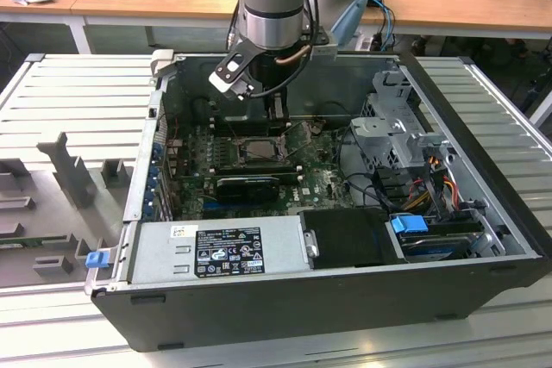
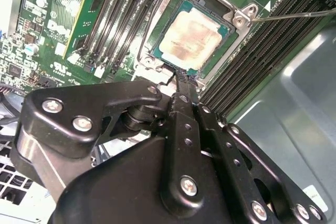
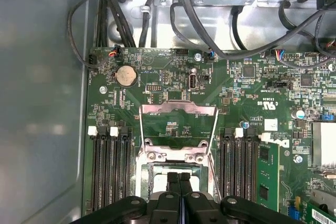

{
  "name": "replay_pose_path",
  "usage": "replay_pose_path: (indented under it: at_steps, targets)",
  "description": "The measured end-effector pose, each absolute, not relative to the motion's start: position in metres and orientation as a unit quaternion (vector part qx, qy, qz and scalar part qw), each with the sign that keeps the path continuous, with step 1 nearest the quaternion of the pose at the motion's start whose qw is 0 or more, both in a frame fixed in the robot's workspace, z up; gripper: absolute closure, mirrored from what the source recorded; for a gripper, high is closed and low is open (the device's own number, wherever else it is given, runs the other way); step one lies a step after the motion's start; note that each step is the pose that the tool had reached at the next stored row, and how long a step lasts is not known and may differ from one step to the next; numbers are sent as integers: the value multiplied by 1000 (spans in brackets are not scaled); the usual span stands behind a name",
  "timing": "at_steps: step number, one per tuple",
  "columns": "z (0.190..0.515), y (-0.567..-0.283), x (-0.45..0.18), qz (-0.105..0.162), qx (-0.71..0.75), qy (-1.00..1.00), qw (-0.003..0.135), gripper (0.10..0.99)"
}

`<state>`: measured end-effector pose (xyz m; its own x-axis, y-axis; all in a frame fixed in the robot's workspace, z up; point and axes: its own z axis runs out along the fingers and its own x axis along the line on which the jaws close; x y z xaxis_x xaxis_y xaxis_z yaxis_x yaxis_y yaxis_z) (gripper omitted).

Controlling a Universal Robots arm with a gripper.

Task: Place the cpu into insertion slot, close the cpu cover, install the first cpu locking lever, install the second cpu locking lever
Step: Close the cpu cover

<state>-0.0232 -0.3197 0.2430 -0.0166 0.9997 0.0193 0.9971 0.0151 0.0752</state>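
Slatted metal bench (image 1: 86, 92), open computer case (image 1: 302, 308) on it. Record gripper (image 2: 181, 77) with fingers pressed together, tips at rim of insertion slot (image 2: 159, 43). Log cpu (image 2: 191, 35) seated flat inside slot. Note cpu cover (image 3: 178, 108) swung open, lying back over green motherboard (image 3: 247, 98).

You'll see the cpu (image 2: 191, 38), dull silver top up, lying flat in the insertion slot (image 2: 207, 1) mid-motherboard (image 3: 157, 77); the cpu cover (image 3: 178, 108) is swung open.
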Motion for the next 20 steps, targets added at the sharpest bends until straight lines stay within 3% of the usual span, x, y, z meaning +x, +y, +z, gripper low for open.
replay_pose_path:
  at_steps: [20]
  targets:
    - [255, -320, -13, 33, 701, 712, 20, 980]
